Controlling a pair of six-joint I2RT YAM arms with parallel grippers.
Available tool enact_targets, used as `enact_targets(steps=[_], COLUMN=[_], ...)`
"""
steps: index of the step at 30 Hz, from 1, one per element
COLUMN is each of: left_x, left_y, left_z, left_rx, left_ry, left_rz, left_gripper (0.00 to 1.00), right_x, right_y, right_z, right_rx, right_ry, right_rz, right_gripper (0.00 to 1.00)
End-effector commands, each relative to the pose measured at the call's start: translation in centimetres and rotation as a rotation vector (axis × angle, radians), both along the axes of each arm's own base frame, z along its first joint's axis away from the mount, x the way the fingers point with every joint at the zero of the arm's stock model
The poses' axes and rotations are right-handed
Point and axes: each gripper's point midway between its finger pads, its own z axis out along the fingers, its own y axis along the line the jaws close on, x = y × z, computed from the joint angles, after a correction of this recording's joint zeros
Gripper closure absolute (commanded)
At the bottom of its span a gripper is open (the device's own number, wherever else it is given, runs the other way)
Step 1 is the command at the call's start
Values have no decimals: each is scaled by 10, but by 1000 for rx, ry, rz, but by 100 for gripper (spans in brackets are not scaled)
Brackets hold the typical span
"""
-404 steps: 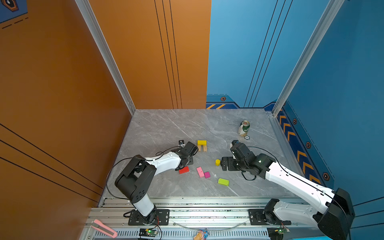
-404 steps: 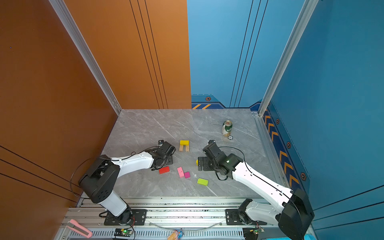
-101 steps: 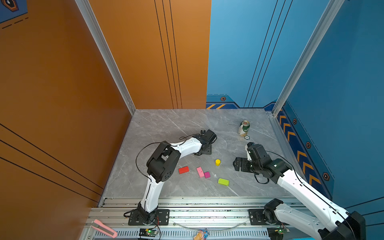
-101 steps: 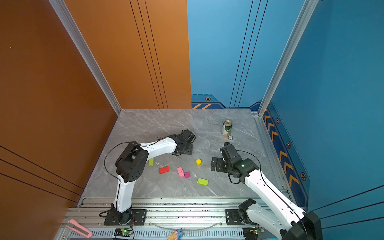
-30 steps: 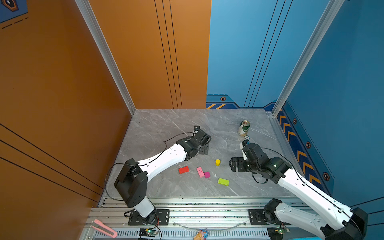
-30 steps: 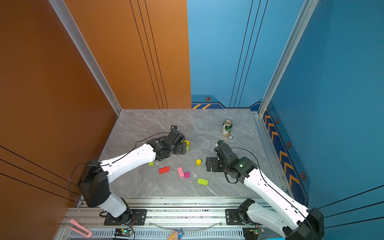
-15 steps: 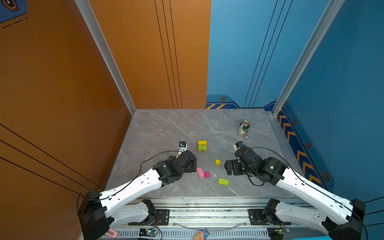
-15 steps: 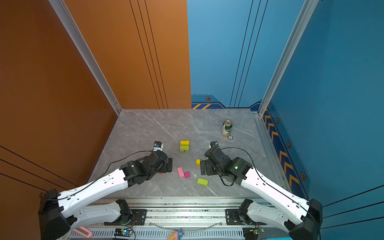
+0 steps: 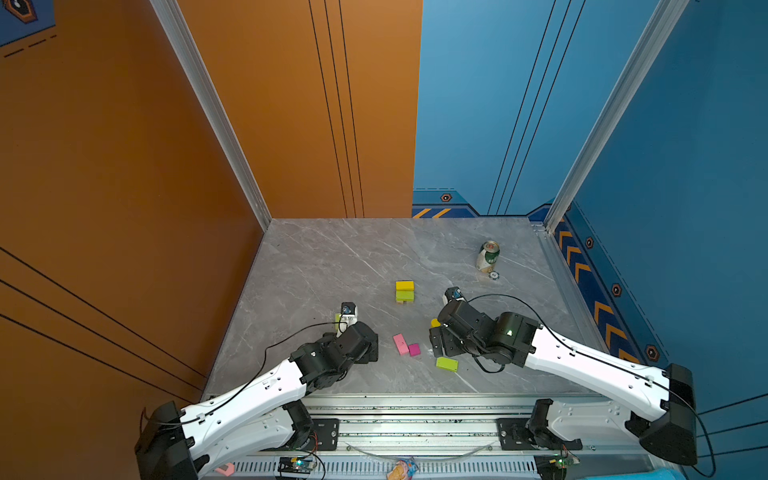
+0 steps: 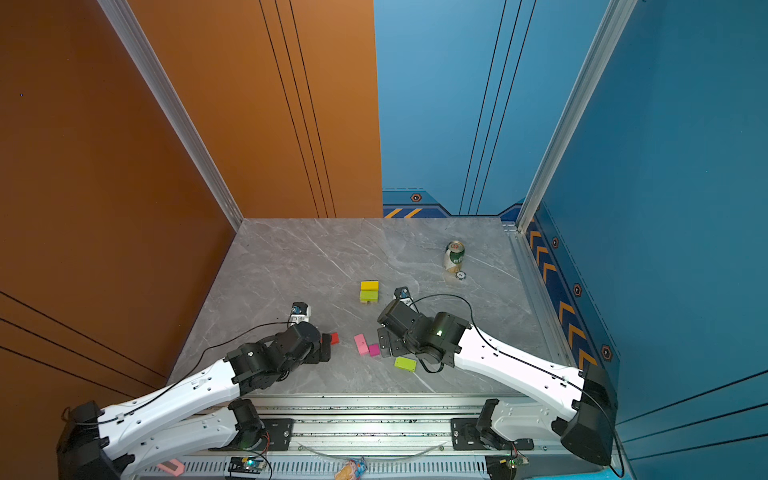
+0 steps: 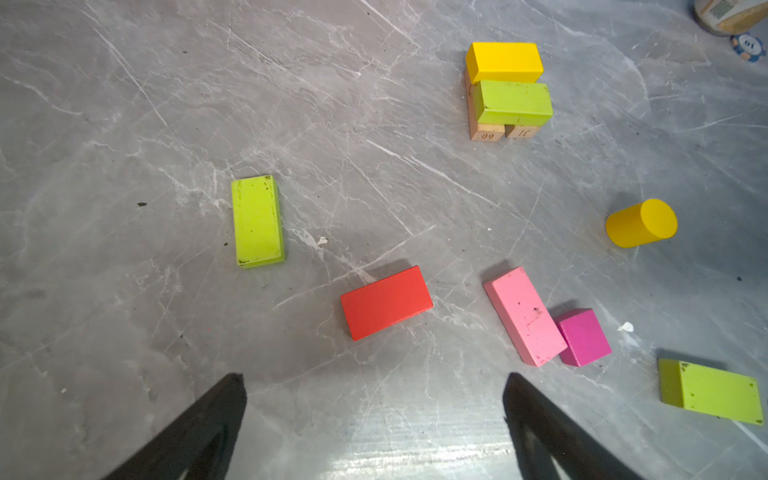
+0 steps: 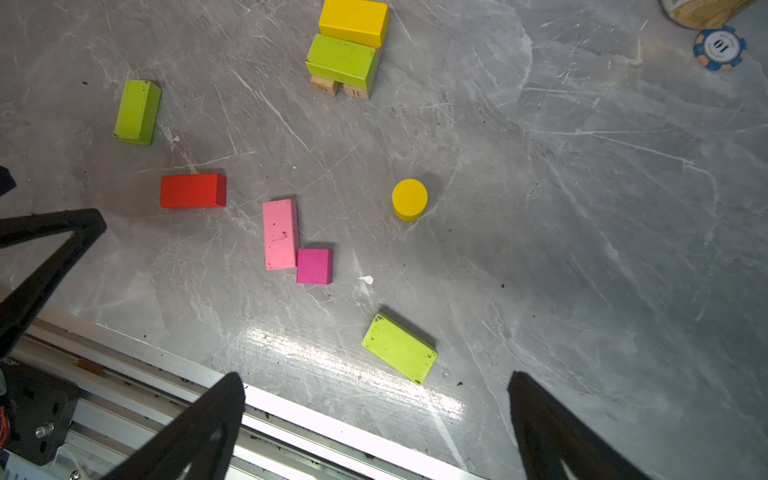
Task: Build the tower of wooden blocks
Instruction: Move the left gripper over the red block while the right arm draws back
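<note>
Both pairs of jaws stand spread as wide as they go, and neither has hold of anything. The left gripper (image 11: 374, 376) hangs over the table (image 11: 124, 124) with the red-orange block (image 11: 386, 302) lying just ahead of it, almost centred on the gap. That block's long axis runs nearly across the gap, tilted a little, so the fingers would close on its ends. I'd judge a turn of the wrist is wanted to take it across its narrow sides.

The right gripper (image 12: 374, 374) is well apart from that block and has a lime-green block (image 12: 399, 347) just ahead of its own gap, lying on the slant. Between the two arms the pink block (image 9: 400, 344) and magenta cube (image 9: 414, 349) touch.

The tower (image 9: 404, 291) — a yellow and a lime-green block side by side across two tan bars (image 11: 487, 135) — stands farther back, beyond the red-orange block as seen from the left gripper, which looks the nearer arm for this piece.
</note>
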Motion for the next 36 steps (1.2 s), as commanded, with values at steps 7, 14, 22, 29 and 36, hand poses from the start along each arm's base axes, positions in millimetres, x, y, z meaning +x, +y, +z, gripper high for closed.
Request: enact_targets(steps=[7,14,22,29,36], left_x=[18,47,60,49,36], left_y=[-18,-20,-28,-19,-21], left_z=[-39,-68,-89,-87,-83], left_rx=[41,164,232,223,184], left_ry=[142,246,344,370,402], left_rz=[-76,-104,-154,-149,-174], left_gripper=[2,2,2,1,5], right_x=[9,22,29,34,34], right_y=[-4,-17,-32,-47,-47], right_z=[7,-2,-6,-12,-17], right_rx=[28,149,178,196,219], right_ry=[-14,29,59,64,71], right_rz=[-21,-36,-28,-72,-79], right_gripper=[0,0,0,0,0])
